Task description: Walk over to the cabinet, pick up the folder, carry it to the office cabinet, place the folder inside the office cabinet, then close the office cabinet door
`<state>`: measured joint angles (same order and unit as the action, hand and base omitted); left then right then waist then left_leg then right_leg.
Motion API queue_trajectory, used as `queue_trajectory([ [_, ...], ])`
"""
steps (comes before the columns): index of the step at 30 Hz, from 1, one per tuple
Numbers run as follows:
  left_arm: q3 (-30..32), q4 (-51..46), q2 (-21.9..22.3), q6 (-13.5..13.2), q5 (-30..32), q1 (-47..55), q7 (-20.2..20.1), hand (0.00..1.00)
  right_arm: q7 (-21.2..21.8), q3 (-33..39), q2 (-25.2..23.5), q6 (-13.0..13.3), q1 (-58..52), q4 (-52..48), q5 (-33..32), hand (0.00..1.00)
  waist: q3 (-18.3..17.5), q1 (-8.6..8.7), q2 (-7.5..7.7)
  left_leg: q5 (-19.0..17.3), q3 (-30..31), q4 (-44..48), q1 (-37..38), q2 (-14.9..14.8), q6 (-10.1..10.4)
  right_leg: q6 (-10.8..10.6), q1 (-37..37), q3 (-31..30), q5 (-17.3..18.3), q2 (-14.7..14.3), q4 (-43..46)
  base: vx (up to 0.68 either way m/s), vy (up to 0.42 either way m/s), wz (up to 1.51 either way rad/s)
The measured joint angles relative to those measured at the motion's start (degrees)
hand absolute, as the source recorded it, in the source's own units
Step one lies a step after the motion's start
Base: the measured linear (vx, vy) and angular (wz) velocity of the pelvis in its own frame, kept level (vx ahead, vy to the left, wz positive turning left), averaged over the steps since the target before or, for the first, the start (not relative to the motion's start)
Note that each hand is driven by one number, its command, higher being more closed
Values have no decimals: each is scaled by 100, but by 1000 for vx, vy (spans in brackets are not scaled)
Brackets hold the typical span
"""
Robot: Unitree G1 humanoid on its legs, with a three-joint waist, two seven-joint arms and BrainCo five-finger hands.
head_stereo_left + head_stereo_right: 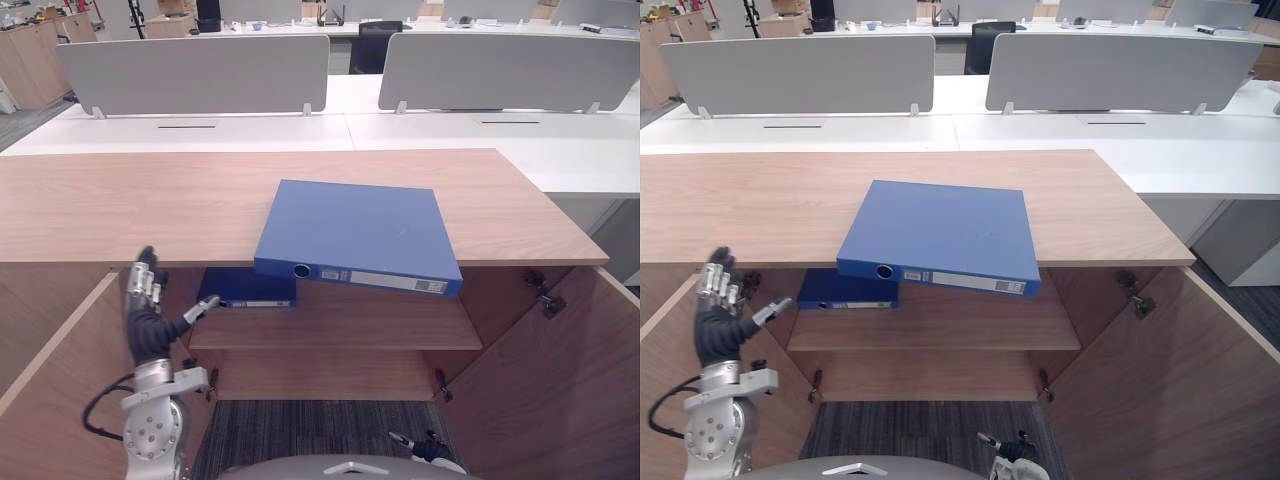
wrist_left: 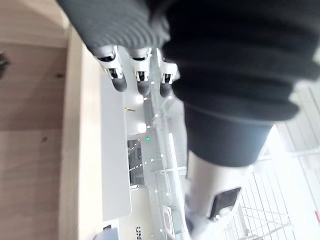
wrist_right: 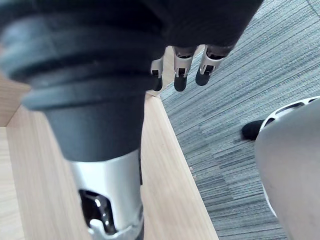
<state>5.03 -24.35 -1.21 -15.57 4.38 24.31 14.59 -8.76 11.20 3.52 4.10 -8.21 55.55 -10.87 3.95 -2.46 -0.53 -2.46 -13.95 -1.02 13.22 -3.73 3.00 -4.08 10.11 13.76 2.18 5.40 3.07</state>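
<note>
— While you look down through the head cameras, you see the blue folder [image 1: 355,235] lying flat on the cabinet top [image 1: 150,200], its spine end overhanging the front edge. What do the wrist cameras add?

— Your left wrist view looks past that hand's fingers [image 2: 140,80], along a wooden edge, to the office beyond. Your right wrist view looks down on grey carpet [image 3: 240,90] and the pale edge of a wooden panel [image 3: 165,165].

— What lies around the folder?

— Below it, on the shelf [image 1: 350,325] inside, you have a second blue folder [image 1: 250,290], partly covered by the overhang. The left door [image 1: 60,380] and the right door [image 1: 560,390] stand swung open. Behind the cabinet are white desks [image 1: 480,130] with grey divider panels [image 1: 200,70], and a black office chair [image 1: 378,45] past them.

— And the hands?

— Your left hand [image 1: 148,305] is raised before the open left side, fingers straight and slightly apart, thumb pointing toward the shelf folder. It holds nothing, and it is well apart from the folder on top. Your right hand [image 3: 179,70] hangs low over the carpet beside the panel edge, fingers straight, side by side, holding nothing.
</note>
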Motion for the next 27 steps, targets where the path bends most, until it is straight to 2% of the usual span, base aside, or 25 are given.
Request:
queue_trajectory([
  [3,70,-7,-150,-2,494,-163,276,0,-1,-37,68,51,75,153,1,0,-17,61,-30,-1,-8,-6,4,8,0,4,-1,-53,2,0,-2,0,0,0],
  [7,-5,-23,-380,7,1055,-360,406,0,-2,-89,123,70,76,174,2,0,-28,113,-63,-5,-24,-14,4,3,5,35,-10,-118,21,-15,-5,-2,-1,-1],
  [12,-541,37,-1078,34,1853,-763,386,0,-2,-177,286,65,40,195,16,0,-59,175,-115,10,-29,-95,56,7,12,53,-9,-189,-5,-65,-72,0,-1,-1],
  [14,-783,62,-1340,44,2193,-930,375,0,-3,-206,351,60,-26,204,112,0,-74,258,-139,66,-29,-228,126,21,20,79,-7,-205,-3,-85,-163,16,0,-6],
  [18,-1187,310,-1645,63,2645,-1332,365,0,-3,-215,427,43,-69,237,181,0,-78,350,-221,77,-42,-322,162,34,19,62,6,-229,-88,-117,-282,41,2,-6],
  [21,-1673,692,-1955,96,3077,-1731,353,0,-2,-239,428,43,-47,237,220,0,-73,392,-211,71,-42,-337,179,19,25,101,57,-250,-164,-160,-429,47,-8,-6],
  [27,-2379,1256,-2242,188,3961,-2269,338,0,-1,-378,442,43,8,236,218,0,-60,491,-190,28,-76,-337,179,29,41,113,77,-340,-233,-170,-576,-6,-5,-8],
])
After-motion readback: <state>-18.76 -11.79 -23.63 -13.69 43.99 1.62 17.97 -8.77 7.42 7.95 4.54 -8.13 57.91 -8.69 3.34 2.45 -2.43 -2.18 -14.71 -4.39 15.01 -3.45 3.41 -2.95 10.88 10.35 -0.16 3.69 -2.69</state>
